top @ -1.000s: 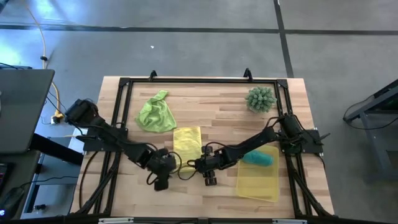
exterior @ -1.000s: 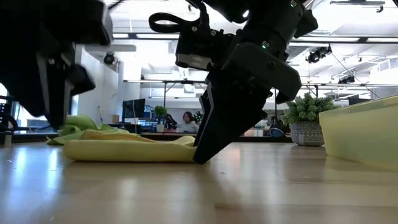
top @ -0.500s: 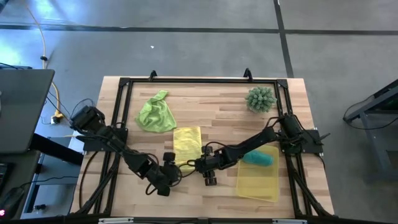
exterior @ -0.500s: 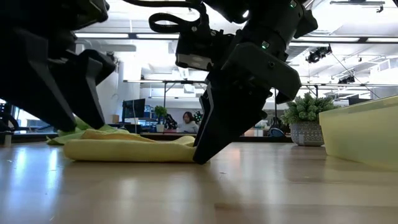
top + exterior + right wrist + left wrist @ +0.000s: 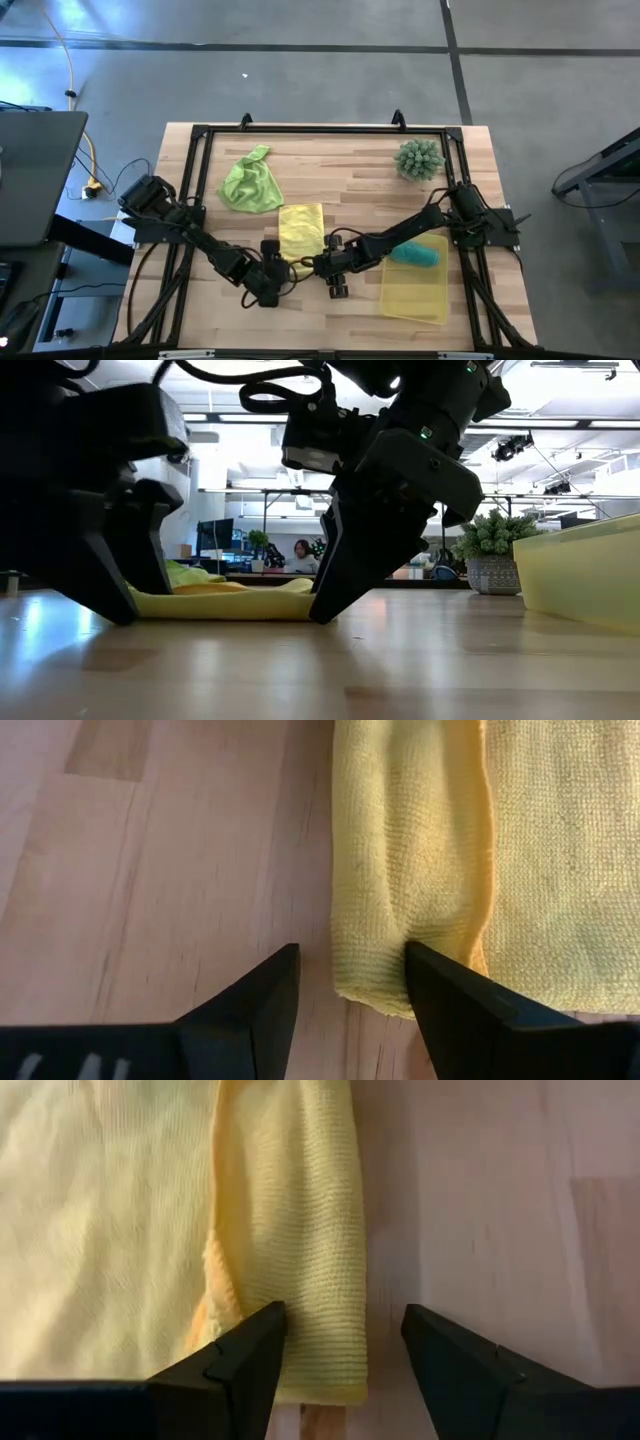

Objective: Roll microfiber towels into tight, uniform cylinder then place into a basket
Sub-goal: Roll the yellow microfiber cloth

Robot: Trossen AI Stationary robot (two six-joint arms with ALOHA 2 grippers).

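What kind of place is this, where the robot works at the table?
Probably a robotics lab or open workshop. The wooden table stands on a bare concrete floor, a laptop sits beside it, and the low view shows ceiling lights and a person at desks behind.

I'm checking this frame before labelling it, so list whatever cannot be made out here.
- Low view: the left end effector hides one end of the flat yellow microfiber towel.
- Low view: the translucent yellow plastic basket is cut off by the picture's edge.
- High view: the right arm covers part of the rolled teal microfiber towel.
- Wrist views: whether either end effector's fingertips touch the towel edge cannot be told.
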